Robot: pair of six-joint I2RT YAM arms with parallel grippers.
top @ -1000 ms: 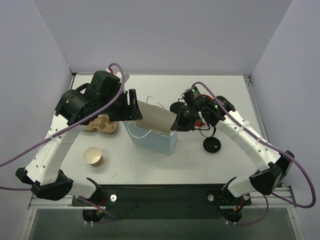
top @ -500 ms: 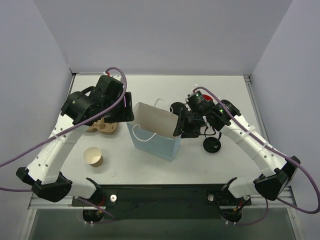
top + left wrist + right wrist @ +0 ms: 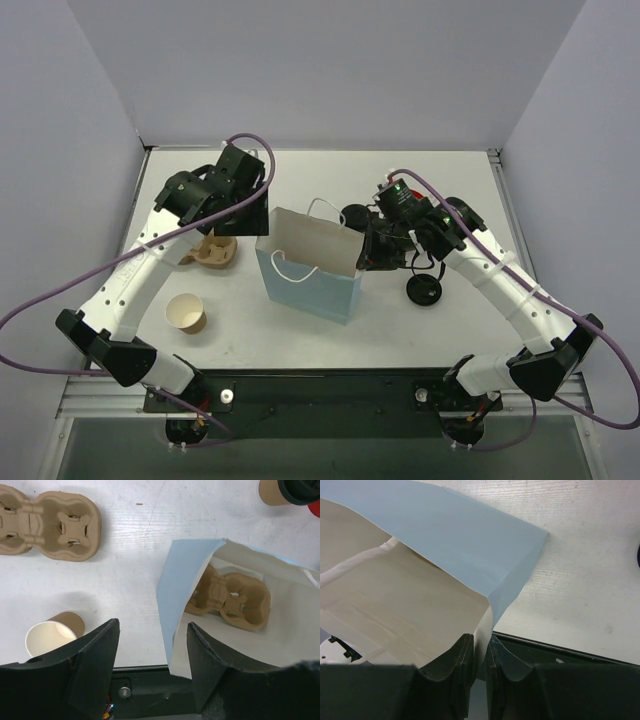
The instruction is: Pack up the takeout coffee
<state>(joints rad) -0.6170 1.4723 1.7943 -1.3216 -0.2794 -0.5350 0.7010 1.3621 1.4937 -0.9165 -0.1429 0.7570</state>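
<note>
Right gripper (image 3: pixel 481 649) clamped on blue bag (image 3: pixel 312 288) rim (bag upright, mouth gaping). Left gripper (image 3: pixel 152 630) above it, spread wide, holding nothing. Takeout coffee (image 3: pixel 281 491) on table (image 3: pixel 300 340) at bag's 1 o'clock.

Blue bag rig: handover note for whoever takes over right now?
Left gripper: open, empty, above the left side of the bag.
Right gripper: shut on the rim of the blue paper bag at its right end.
The bag stands upright with its mouth open, and a pulp cup carrier lies at the bottom.
Takeout coffee: lid on, on the table behind the bag, not packed.
Also on the table: second carrier, lidless cup, loose black lid.
Done: bag opened, carrier inside.
Left: probably pick up the coffee with the free left gripper and set it in the bag.
</note>
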